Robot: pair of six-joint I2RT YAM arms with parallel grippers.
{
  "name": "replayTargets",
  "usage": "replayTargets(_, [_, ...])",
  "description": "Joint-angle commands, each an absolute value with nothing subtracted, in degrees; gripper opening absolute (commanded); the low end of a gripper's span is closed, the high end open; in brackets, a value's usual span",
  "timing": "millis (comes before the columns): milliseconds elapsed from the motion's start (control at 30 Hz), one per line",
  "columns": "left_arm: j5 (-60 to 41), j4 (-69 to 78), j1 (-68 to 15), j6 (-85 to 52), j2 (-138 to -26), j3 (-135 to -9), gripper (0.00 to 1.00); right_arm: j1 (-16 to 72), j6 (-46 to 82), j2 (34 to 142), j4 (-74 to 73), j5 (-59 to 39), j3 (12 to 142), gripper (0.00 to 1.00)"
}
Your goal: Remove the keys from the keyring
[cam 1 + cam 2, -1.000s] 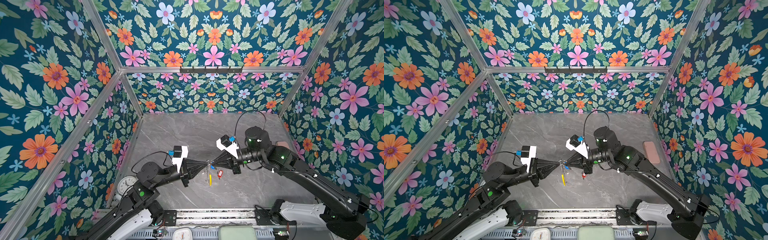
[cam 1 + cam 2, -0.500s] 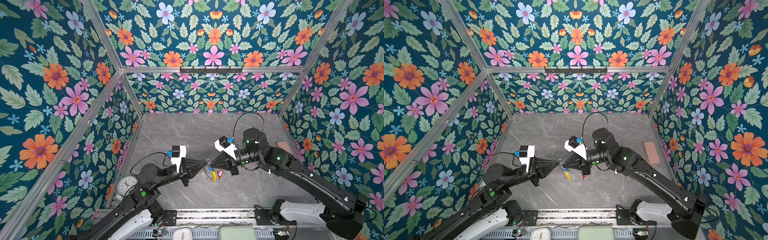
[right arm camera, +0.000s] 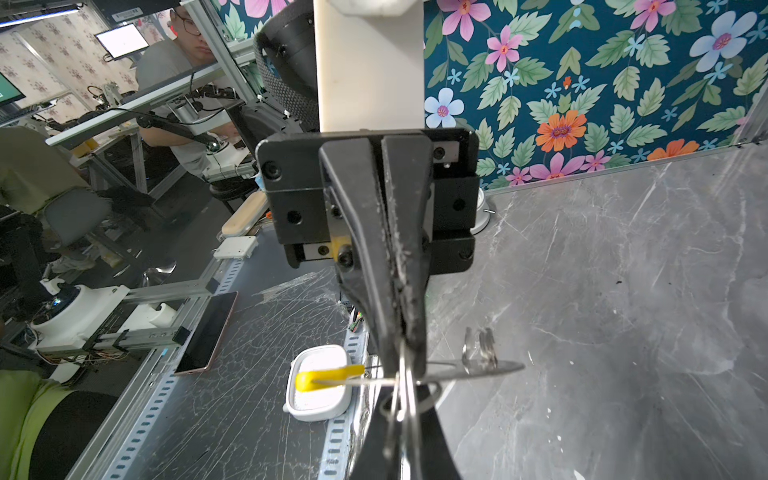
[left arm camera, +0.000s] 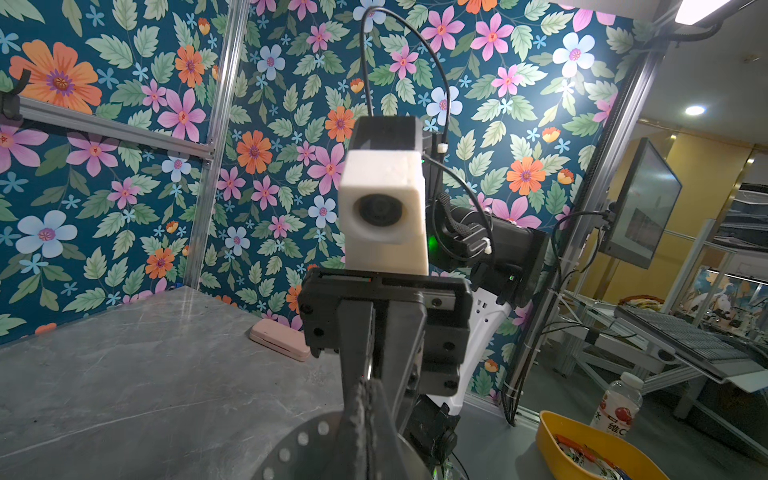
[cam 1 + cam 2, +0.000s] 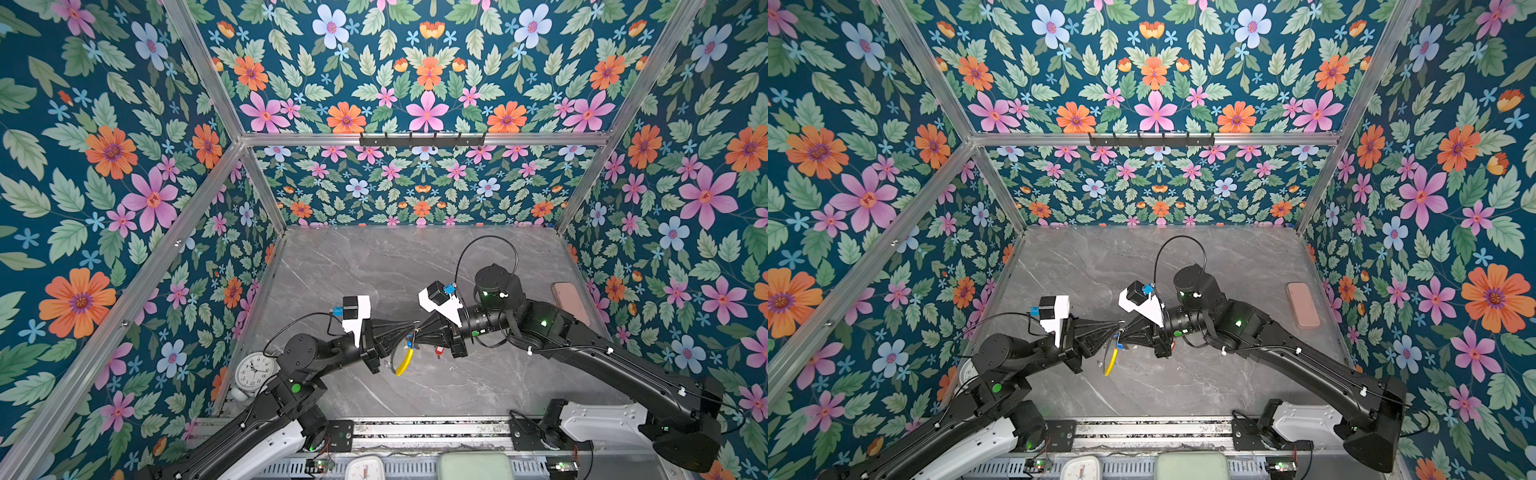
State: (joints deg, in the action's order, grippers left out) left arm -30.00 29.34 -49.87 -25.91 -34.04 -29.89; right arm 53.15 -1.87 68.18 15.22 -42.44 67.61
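Grey marbled desk: two robot arms are meeting tip to tip over a keyring.

Well to the right of the round white clock, the left claw and right claw are each pressing their fingers together, pinching the keyring's thin wire and holding it clear of the desk. Its yellow section is hanging below the tips. The blue-tagged key is dangling just beneath them, and a red tag is peeking from under the right claw, farther from the clock.
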Motion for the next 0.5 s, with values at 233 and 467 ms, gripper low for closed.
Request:
replayTargets(233, [-30.36,34.78,-49.84,-25.31,-33.41,-30.33,0.00,51.66,0.40,64.59,14.64,-41.18,65.61,0.26])
replayTargets(467, [-29.75,37.73,-49.83,-26.41,-33.61,-29.33,0.00,51.23,0.50,59.06,14.41,-37.47,64.45,0.47])
